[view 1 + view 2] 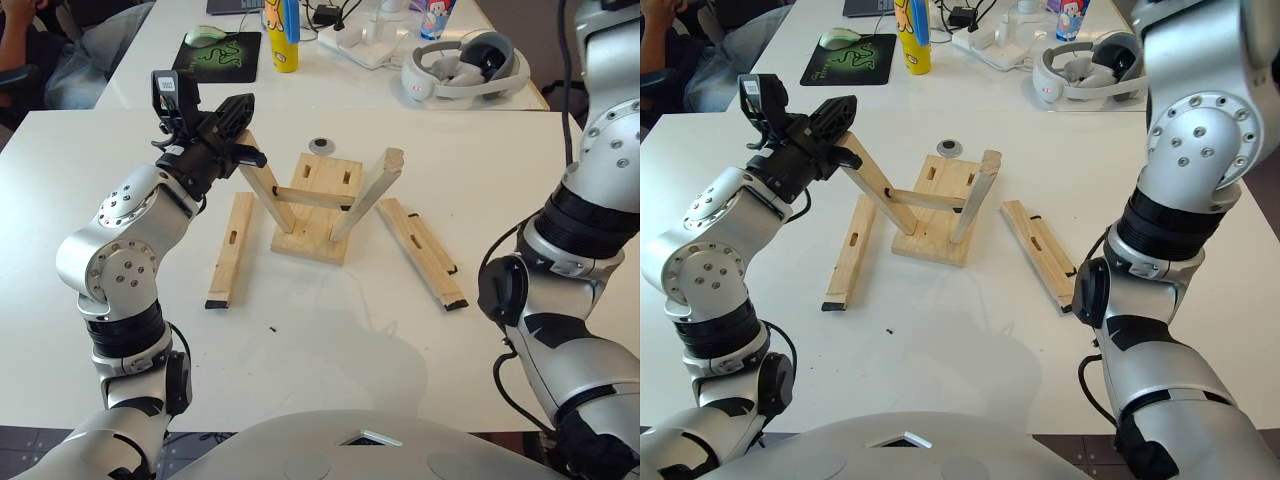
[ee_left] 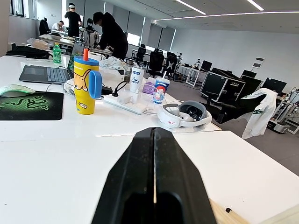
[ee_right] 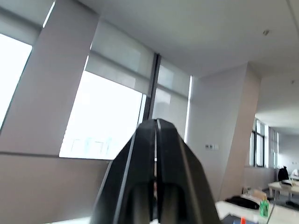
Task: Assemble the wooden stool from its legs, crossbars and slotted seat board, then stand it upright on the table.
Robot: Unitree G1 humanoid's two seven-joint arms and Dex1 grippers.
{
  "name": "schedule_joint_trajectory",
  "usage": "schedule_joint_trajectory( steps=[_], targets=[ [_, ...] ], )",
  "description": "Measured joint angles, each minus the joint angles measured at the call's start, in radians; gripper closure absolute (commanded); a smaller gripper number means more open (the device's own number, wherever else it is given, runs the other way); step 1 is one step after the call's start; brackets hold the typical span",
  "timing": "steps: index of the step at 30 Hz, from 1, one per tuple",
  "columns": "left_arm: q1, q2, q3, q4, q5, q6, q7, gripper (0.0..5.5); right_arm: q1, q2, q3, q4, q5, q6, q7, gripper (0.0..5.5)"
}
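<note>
The slotted seat board [image 1: 318,228] lies flat at mid table. Two legs stand in it and lean apart, the left leg [image 1: 268,188] and the right leg [image 1: 368,193], with a crossbar [image 1: 315,197] joining them. Two more slotted wooden pieces lie flat, one left of the board [image 1: 231,248] and one right of it [image 1: 421,252]. My left gripper [image 1: 243,106] is shut, with nothing between its fingers, right above the left leg's top end; a corner of wood [image 2: 229,214] shows under it. My right gripper [image 3: 155,122] is shut and held high, pointing at the ceiling and windows.
A small round metal disc [image 1: 321,146] lies just behind the seat board. On the table behind stand a yellow cup [image 1: 281,35], a mouse pad [image 1: 218,52] with a mouse, a power strip [image 1: 360,45] and a VR headset. The near table surface is bare.
</note>
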Motion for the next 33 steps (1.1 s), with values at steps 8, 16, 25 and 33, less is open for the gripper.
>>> schedule_joint_trajectory(
  steps=[8,16,25,33],
  targets=[
    [-0.01,0.006,0.002,0.004,0.007,-0.011,-0.012,5.5,0.339,-0.131,0.241,-0.062,-0.249,-0.111,0.145,5.48],
    [-0.009,0.008,0.001,0.008,0.008,-0.005,-0.012,5.5,0.218,0.043,0.095,0.011,-0.163,-0.158,0.04,5.48],
    [-0.04,0.018,0.107,0.026,-0.018,-0.072,-0.023,5.5,0.142,0.025,-0.12,0.135,-0.095,-0.107,-0.15,5.21],
    [0.052,0.103,0.251,0.132,-0.034,-0.124,-0.047,5.5,0.514,0.042,-0.143,-0.043,-0.158,-0.072,-0.252,5.03]
  ],
)
